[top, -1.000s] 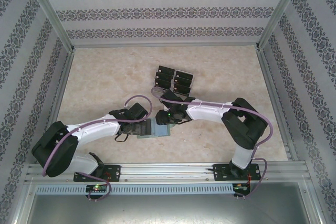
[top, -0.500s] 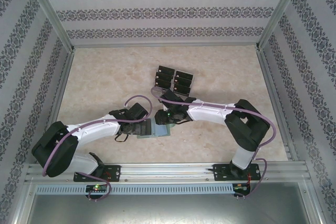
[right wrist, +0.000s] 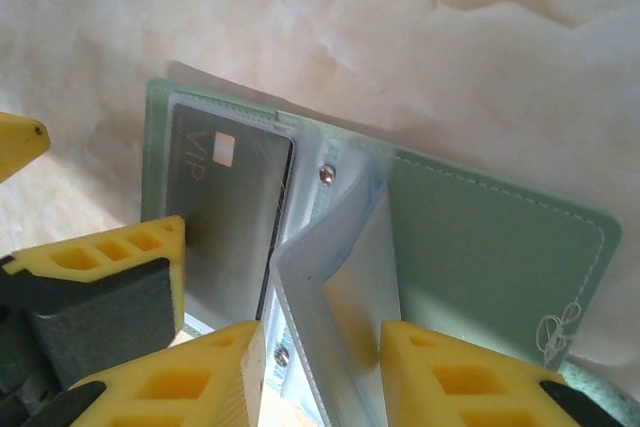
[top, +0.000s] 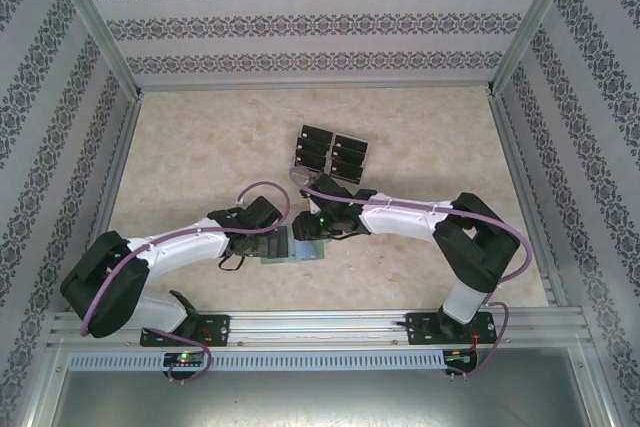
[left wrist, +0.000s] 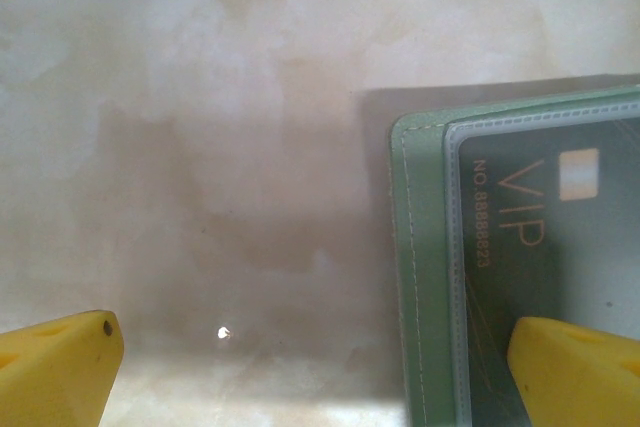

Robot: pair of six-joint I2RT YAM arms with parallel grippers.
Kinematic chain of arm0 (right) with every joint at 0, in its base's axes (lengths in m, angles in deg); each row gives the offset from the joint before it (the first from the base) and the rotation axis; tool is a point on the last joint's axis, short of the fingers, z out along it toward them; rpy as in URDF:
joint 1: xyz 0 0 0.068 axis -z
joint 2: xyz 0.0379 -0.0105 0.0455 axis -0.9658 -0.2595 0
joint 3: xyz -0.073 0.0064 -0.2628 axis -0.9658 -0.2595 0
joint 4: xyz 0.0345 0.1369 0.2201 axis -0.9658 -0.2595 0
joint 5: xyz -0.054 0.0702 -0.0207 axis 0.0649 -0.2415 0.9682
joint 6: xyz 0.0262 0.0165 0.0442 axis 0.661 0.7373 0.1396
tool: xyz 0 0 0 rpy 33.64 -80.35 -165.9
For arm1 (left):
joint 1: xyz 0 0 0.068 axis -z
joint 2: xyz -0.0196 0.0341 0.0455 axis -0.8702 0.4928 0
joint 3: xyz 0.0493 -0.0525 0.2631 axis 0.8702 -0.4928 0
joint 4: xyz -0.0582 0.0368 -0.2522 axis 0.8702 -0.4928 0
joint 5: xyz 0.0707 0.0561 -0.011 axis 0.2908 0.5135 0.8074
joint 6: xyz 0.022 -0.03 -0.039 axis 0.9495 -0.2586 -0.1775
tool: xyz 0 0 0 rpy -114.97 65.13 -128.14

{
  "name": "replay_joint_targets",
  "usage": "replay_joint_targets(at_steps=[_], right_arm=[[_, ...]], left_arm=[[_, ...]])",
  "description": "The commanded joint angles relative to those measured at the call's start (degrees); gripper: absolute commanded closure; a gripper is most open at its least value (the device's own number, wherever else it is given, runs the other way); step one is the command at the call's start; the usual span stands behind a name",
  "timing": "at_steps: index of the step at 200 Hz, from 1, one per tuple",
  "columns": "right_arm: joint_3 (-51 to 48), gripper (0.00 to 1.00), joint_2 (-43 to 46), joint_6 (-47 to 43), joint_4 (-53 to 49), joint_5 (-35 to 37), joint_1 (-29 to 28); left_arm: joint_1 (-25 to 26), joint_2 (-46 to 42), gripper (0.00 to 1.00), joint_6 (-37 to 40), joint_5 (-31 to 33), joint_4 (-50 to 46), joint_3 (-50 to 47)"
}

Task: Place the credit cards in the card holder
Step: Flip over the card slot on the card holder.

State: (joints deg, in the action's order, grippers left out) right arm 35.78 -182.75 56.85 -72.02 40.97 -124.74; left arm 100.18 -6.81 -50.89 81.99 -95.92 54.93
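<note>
Card holder point(right wrist: 480, 247) spread open mid-frame on bench point(top: 200, 147); seemingly pins it flat under wide-open left end effector point(left wrist: 315, 352), straddles its clear sleeve point(right wrist: 330, 287) with half-closed right end effector point(right wrist: 322, 362), grip unclear, likely parting pocket

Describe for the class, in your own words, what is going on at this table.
Two robot arms are working on an open grey-green card holder lying flat on the table. The left claw is wide open, one finger over the side where a black VIP card sits in a sleeve. The right claw straddles a raised clear sleeve at the fold; whether it grips it is unclear. More black cards lie farther back.
</note>
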Motion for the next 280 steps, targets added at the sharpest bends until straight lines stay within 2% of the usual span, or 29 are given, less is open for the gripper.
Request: replay_joint_targets(at_steps=[1, 38, 75, 112, 208, 280], right_arm=[[-1.5, 0.64, 0.3, 1.2, 0.9, -1.4, -0.8], [-2.2, 0.64, 1.2, 1.2, 0.3, -0.6, -0.8], [0.7, 0.53, 3.2, -2.1, -4.9, 4.8, -0.4], [4.1, 0.52, 4.7, -6.0, -9.6, 10.4, -0.3], [9.4, 0.53, -4.8, -10.1, -9.6, 8.9, -0.3], [7.9, 0.52, -8.3, -10.8, -9.1, 9.2, 0.2]], left_arm=[[0.8, -0.1, 0.0, -0.7, 0.4, 0.2, -1.4], [0.8, -0.1, 0.0, -0.7, 0.5, 0.2, -1.2], [0.8, -0.2, 0.0, -0.4, 0.4, 0.1, -1.1], [0.8, -0.4, 0.0, -0.5, 0.5, -0.1, -1.1], [0.9, -0.3, 0.0, -0.5, 0.6, -0.2, -1.0], [0.9, -0.5, 0.0, -0.5, 0.6, -0.2, -1.2]])
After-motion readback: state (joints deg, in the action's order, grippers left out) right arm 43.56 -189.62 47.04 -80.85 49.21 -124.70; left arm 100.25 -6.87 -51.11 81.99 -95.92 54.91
